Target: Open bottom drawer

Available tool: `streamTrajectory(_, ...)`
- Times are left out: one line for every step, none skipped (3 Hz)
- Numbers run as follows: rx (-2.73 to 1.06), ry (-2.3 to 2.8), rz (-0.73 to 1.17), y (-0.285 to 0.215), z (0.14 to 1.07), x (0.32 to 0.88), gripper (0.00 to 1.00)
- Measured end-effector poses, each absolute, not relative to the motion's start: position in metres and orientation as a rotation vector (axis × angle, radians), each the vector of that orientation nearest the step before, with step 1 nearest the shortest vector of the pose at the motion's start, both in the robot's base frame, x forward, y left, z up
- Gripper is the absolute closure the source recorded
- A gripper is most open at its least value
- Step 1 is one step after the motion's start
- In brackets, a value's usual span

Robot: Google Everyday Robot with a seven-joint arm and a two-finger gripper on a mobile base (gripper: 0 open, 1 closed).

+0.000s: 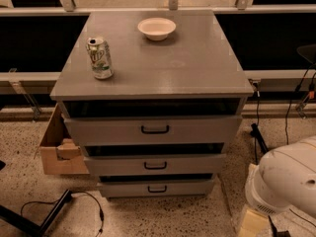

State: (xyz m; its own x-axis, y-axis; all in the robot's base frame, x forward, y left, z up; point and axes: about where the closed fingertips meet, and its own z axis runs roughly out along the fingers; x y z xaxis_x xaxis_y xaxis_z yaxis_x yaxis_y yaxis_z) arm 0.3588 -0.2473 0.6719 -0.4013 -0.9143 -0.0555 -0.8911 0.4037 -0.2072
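The grey cabinet has three drawers, each with a black loop handle. The bottom drawer is the lowest and narrowest front, just above the floor, and its handle sits at its middle. It looks pushed in, with only a dark gap above it. My white arm comes in at the lower right. My gripper is at its lower end by the bottom edge, low and to the right of the bottom drawer, apart from it.
A green soda can and a white bowl stand on the cabinet top. A cardboard box sits on the floor left of the cabinet. Black cables and a black stand leg lie at the lower left; more cables hang at the right.
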Motion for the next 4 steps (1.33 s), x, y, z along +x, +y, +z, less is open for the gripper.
streamTrajectory(-1.621,2.486,-0.116,-0.229,0.638,0.381,0.00)
streamTrajectory(-1.651,2.455,0.008,-0.180,0.546,0.429,0.00)
streamTrajectory(-1.682,2.427,0.031,-0.157,0.482,0.456,0.00)
streamTrajectory(-1.728,2.376,0.037,-0.140,0.417,0.462,0.00)
